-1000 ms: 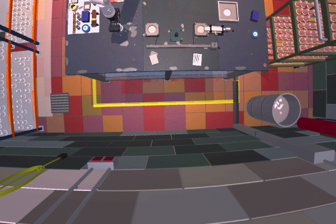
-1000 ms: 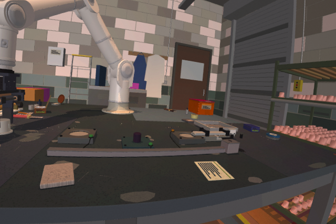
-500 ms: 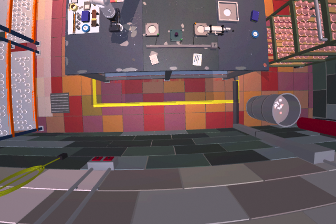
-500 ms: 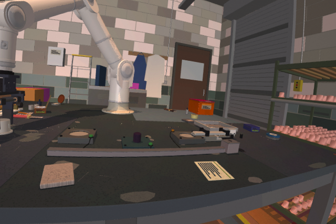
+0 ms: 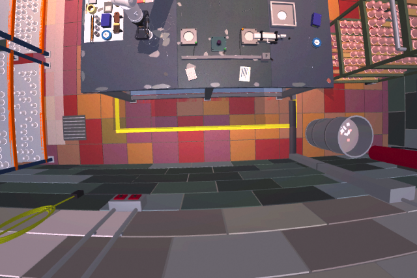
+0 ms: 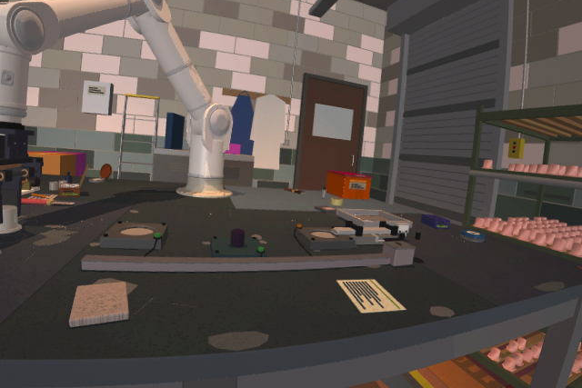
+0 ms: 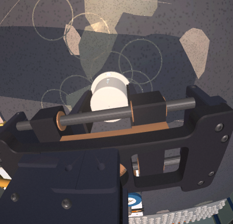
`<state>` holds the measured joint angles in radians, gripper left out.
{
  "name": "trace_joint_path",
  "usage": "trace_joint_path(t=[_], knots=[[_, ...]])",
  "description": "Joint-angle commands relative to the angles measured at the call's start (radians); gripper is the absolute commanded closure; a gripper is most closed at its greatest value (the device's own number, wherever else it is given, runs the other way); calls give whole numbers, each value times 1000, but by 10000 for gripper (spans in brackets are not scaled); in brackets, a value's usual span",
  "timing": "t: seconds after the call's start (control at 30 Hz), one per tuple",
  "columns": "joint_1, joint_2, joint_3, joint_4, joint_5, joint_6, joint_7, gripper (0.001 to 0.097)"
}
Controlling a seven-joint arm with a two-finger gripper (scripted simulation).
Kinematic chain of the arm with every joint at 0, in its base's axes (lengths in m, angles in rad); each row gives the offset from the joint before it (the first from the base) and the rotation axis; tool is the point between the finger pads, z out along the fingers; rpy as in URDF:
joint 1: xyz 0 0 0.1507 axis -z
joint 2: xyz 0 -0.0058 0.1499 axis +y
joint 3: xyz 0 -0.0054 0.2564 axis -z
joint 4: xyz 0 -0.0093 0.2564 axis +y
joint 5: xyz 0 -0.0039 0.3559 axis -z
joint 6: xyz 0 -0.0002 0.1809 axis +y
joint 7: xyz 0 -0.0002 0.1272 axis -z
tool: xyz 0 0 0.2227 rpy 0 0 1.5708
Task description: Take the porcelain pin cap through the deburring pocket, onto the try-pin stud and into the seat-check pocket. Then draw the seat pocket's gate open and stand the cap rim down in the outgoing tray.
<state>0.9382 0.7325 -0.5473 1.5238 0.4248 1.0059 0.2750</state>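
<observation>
My gripper (image 7: 108,97) is down at the left end of the dark table (image 5: 145,34), shut around the white porcelain pin cap (image 7: 109,98), which stands on the table top (image 6: 8,219). To the right along the table lie the deburring pocket (image 5: 188,36) (image 6: 136,233), the purple try-pin stud (image 5: 219,43) (image 6: 237,237) and the seat-check pocket (image 5: 248,36) (image 6: 323,236) with its gate (image 5: 271,36). The outgoing tray (image 5: 283,14) (image 6: 373,217) sits further right and back.
Behind the work are the arm's base (image 6: 204,186) and an orange box (image 6: 349,184). A long grey rail (image 5: 224,57) (image 6: 235,262) runs in front of the stations. A white tool mat (image 5: 102,14) lies left of my gripper. Shelves of pink caps (image 5: 374,36) stand right.
</observation>
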Motion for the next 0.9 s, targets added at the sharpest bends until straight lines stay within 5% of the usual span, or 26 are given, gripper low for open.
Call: trace_joint_path(t=[0.0,0.7,0.87], knots=[[0,-1,0,-1,0,0,0,528],[0,-1,0,-1,0,-1,0,948],[0,-1,-1,-1,0,-1,0,948]])
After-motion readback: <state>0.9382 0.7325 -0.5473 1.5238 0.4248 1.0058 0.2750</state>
